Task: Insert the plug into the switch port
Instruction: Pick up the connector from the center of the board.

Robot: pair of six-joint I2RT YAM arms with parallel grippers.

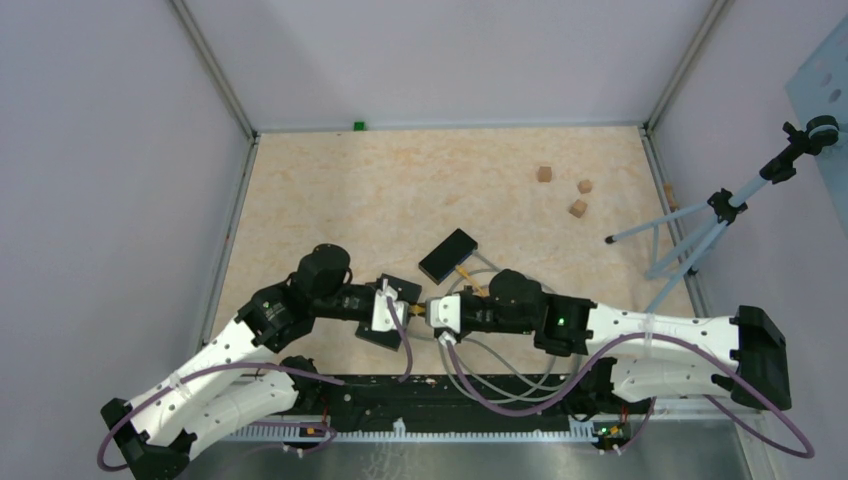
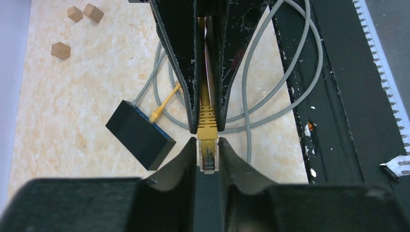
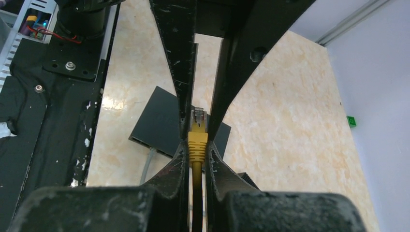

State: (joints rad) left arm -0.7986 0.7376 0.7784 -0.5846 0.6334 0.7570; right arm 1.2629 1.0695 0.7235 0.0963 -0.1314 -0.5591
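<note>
The yellow-booted plug (image 1: pixel 418 310) with a clear tip hangs between both grippers near the table's front. My right gripper (image 3: pixel 197 145) is shut on its yellow boot (image 3: pixel 197 140). My left gripper (image 2: pixel 208 141) faces it, its fingers opening on either side of the clear tip (image 2: pixel 208 157). A flat black switch (image 3: pixel 157 121) lies on the table right under the left fingers, with a grey cable in its right edge. A second, ribbed black switch (image 2: pixel 140 134) lies further back with another yellow plug in it.
Grey cables (image 2: pixel 285 87) loop on the table between the arms and the black base rail (image 2: pixel 338 111). Three wooden cubes (image 1: pixel 577 208) lie at the back right. A tripod (image 1: pixel 700 225) stands at the right wall, a green marker (image 1: pixel 358 125) at the back edge.
</note>
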